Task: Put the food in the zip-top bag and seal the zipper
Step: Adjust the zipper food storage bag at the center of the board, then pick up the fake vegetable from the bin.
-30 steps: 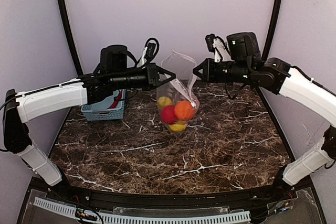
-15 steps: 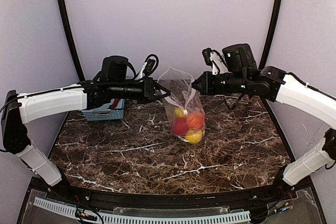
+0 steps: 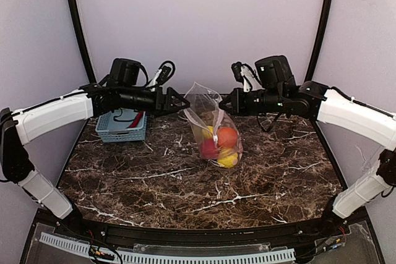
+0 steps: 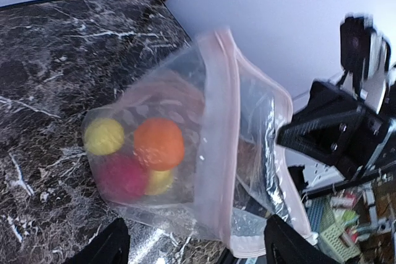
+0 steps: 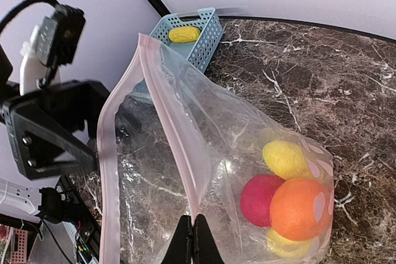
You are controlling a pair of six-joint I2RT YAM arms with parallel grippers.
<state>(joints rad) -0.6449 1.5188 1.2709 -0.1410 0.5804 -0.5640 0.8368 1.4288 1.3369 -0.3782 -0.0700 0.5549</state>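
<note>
So the bag (image 3: 207,112) is held up by the right gripper (image 3: 223,104), jaws pressed together on the pink zipper (image 5: 174,127) strip at the mouth. In the right wrist view the pinch is seen pretty clearly, with the thin plastic edge squeezed between the two fingertips.

The left gripper (image 3: 184,104) is parked just beside the other side of the mouth, jaws spread wide, and nothing is gripped by it. Whether the plastic is brushed by a finger can't be told.

The mouth is gaping, with the two pink strips well apart. The food is bunched together at the bottom of the bag: an orange ball (image 3: 227,136), a red piece (image 3: 209,149) and yellow pieces (image 3: 228,160). The bag's bottom is hanging above the table (image 3: 154,183), around the middle and toward the back.

Off to the left, a basket (image 3: 122,129) is seen with another yellow bit (image 5: 184,33) and something red (image 3: 140,115) inside.
</note>
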